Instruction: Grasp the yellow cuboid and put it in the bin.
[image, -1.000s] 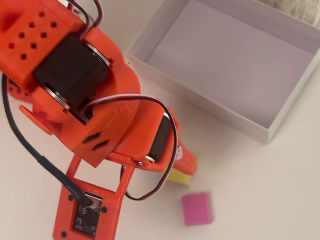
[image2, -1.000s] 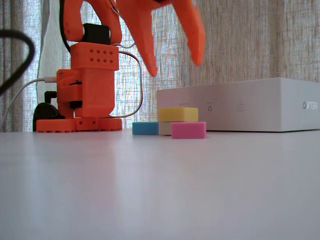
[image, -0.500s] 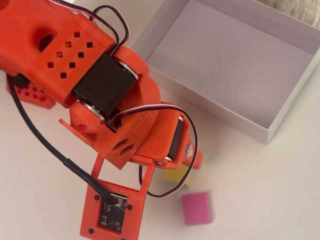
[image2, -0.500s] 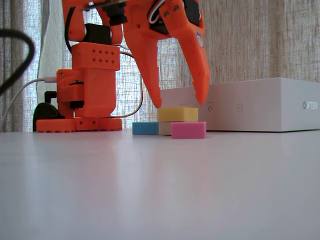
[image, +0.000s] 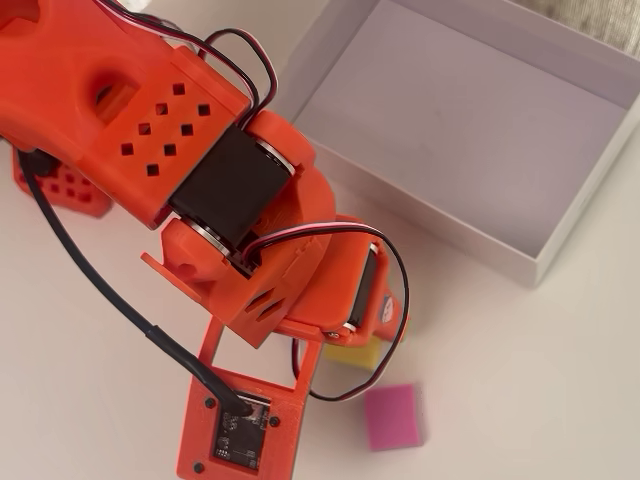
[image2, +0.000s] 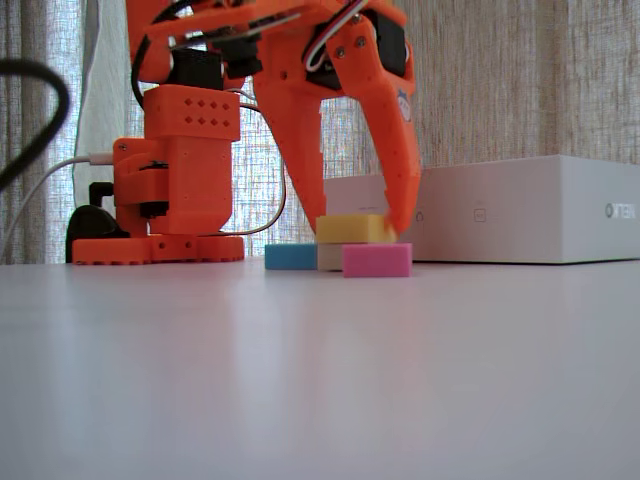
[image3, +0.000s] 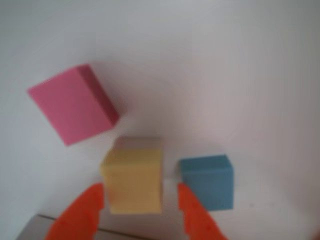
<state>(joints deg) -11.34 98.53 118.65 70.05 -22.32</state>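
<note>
The tool (image3: 141, 202) straddles the yellow cuboid (image3: 133, 181) at the lower centre of the wrist view, fingers apart, not yet clamped; close squarely on its sides and lift straight up — it sits atop a pale block (image2: 329, 257); the blue block (image3: 207, 181) crowds the right finger; the pink block (image3: 70, 104) lies clear; the bin (image: 560, 240) waits upper right overhead.

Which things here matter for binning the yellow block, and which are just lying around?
Part of the job: yellow block, white bin, gripper open around the block.
Just lying about: pink block, blue block, pale block under the yellow one.
</note>
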